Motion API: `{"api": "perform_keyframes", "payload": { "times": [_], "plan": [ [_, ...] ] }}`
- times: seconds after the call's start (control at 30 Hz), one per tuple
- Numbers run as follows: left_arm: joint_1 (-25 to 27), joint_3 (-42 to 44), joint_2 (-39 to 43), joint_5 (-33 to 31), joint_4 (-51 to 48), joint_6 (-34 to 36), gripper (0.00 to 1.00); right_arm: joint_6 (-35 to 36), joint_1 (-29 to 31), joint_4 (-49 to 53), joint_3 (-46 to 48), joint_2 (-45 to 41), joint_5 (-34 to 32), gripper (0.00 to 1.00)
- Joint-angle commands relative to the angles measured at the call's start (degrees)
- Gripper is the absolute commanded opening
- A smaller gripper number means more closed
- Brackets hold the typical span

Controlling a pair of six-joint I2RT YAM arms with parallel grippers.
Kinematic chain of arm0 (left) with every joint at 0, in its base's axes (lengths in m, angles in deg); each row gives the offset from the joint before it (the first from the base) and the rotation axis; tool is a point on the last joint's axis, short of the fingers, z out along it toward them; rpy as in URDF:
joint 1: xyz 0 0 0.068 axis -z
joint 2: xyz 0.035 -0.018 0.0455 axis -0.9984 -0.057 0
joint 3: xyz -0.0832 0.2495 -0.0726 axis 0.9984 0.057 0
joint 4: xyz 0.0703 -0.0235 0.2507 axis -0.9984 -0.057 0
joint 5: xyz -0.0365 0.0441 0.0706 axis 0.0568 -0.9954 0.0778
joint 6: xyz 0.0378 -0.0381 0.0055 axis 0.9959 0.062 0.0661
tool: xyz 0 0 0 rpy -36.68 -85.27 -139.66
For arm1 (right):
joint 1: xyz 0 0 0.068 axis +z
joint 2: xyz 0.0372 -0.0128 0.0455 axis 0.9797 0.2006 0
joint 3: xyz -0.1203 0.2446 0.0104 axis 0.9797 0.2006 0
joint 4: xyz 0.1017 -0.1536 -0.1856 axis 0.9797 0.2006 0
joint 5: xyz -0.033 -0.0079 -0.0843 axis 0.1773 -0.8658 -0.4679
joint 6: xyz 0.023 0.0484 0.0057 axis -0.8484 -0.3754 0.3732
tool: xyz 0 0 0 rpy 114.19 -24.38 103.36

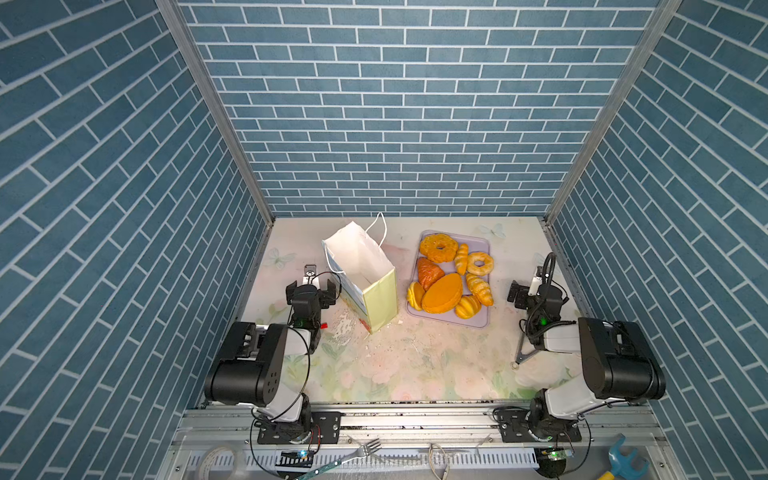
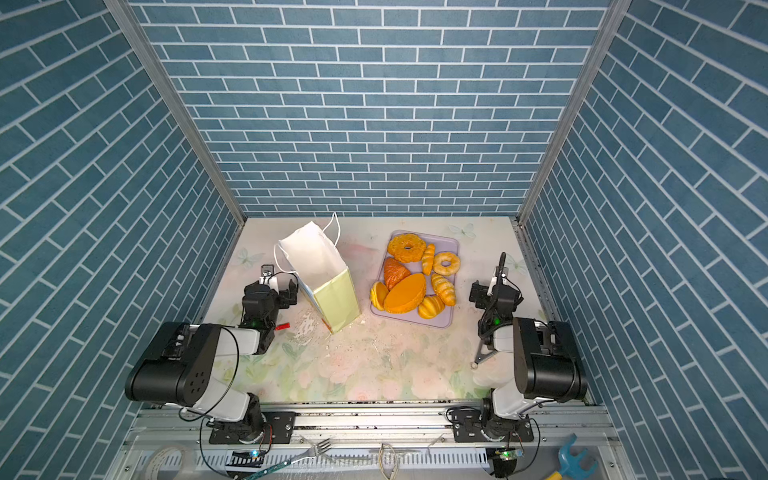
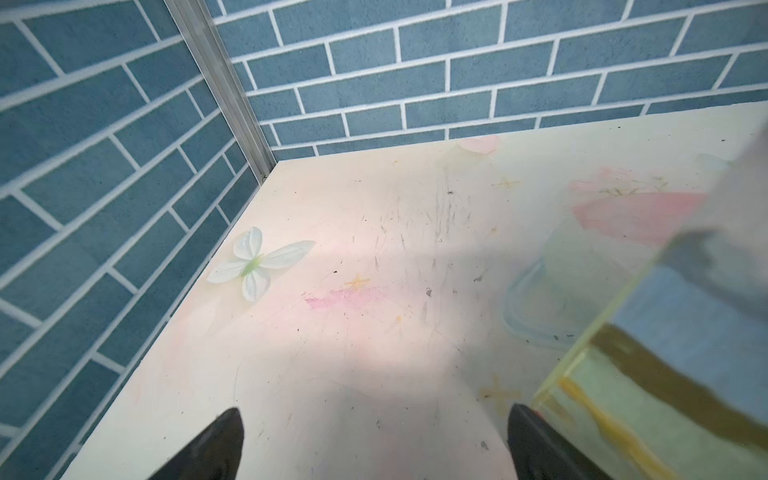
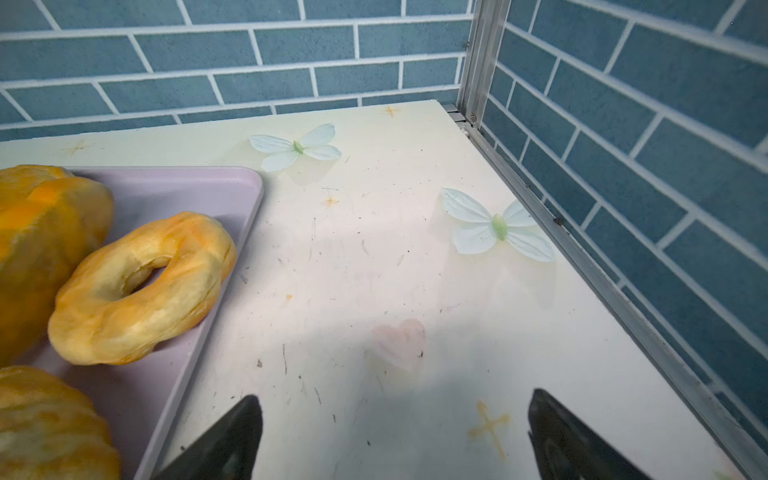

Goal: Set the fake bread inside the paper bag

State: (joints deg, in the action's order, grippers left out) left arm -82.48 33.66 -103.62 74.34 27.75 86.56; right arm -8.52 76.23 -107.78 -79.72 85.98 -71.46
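The fake bread (image 1: 442, 293) is several glossy orange-yellow pastries heaped on a lilac tray (image 1: 478, 322) at the back right, seen in both top views (image 2: 405, 293). Among them are a big ring doughnut (image 1: 438, 248), a paler doughnut (image 4: 141, 291) and a brownish-red croissant (image 1: 429, 272). The paper bag (image 1: 361, 274) stands upright and open just left of the tray, its white lining showing (image 2: 320, 270). My left gripper (image 1: 311, 284) sits open close beside the bag's printed face (image 3: 665, 332). My right gripper (image 1: 536, 286) is open over bare table right of the tray (image 4: 199, 183). Neither gripper (image 3: 376, 415) (image 4: 395, 399) holds anything.
Brick-patterned walls close the table on three sides. A thin metal tool (image 1: 525, 353) lies by the right arm, and a scuffed patch with crumbs (image 1: 345, 328) lies in front of the bag. A fork (image 1: 357, 453), tape roll (image 1: 220, 461) and blue toy (image 1: 623, 461) lie beyond the front rail.
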Motion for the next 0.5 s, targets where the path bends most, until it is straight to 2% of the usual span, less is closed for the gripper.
{"api": "perform_keyframes", "payload": {
  "times": [0.0, 0.1, 0.47],
  "plan": [
    [-0.6, -1.2, -0.1, 1.0, -1.1, -0.3, 1.00, 0.8, -0.1, -0.3, -0.9, 0.1, 1.2, 0.99],
    [-0.6, -1.2, -0.1, 1.0, -1.1, -0.4, 1.00, 1.5, -0.2, 0.6, -1.4, 0.1, 3.1, 0.99],
    [-0.7, -1.2, -0.1, 1.2, -1.2, -0.5, 1.00, 1.3, -0.1, 0.9, -1.5, 0.2, 3.8, 0.99]
  ]
}}
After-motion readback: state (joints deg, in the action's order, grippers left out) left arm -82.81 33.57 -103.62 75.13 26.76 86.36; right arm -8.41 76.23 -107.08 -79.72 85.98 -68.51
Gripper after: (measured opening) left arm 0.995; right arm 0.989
